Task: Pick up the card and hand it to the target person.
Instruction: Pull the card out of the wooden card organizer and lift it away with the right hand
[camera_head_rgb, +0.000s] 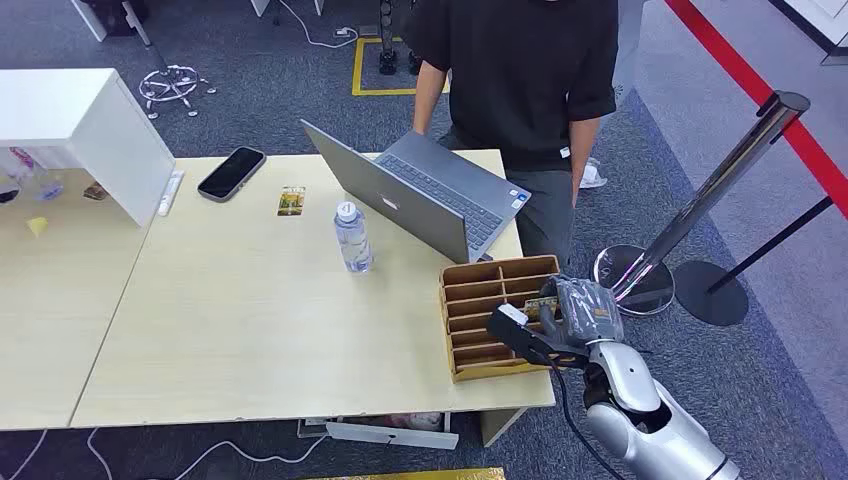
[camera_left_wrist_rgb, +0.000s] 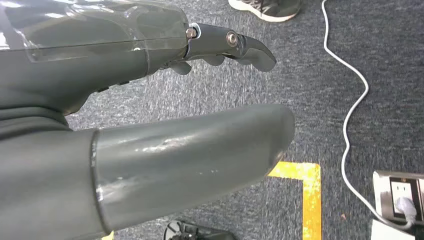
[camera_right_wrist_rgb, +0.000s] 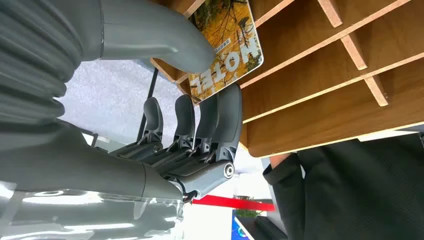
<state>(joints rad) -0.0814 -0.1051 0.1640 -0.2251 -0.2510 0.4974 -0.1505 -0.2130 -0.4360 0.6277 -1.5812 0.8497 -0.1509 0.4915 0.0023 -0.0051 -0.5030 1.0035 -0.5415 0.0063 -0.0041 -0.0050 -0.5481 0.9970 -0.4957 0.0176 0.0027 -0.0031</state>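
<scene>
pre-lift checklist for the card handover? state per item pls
1. Grip: thumb and fingers of right hand pinch the hotel card - ok.
2. Card free of wooden organizer: it lies at the slot edge, partly in - not ok yet.
3. Person in position behind the table - ok.
4. Person's hand ready to receive: none reaching out - not ok.
5. Lift path: laptop stands close beyond the organizer - cannot tell clearance.
6. Left hand holds nothing, over the floor - ok.

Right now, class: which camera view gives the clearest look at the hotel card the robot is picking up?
The right wrist view: the card sits large between thumb and fingers, its print legible. The head view shows just a sliver beside the right hand. The left wrist view faces the floor.
</scene>
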